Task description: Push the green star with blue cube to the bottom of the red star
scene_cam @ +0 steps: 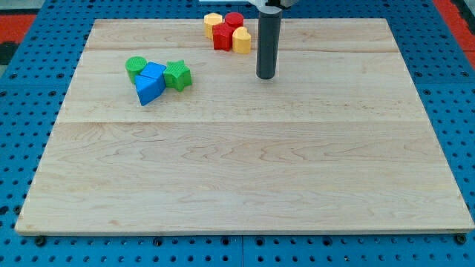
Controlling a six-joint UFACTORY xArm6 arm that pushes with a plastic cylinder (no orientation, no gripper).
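Note:
The green star [178, 75] lies at the upper left of the wooden board, touching the right side of the blue cube [154, 73]. A blue triangular block [148, 90] sits just below the cube. The red star [223, 35] is at the view's top, in a cluster of blocks. My tip [266, 76] rests on the board right of the green star and below-right of the red star, touching no block.
A green cylinder [135, 67] touches the blue cube's left. A yellow block [213, 21], a red cylinder [234, 20] and a yellow block [242, 40] surround the red star. The board [245, 170] lies on a blue pegboard.

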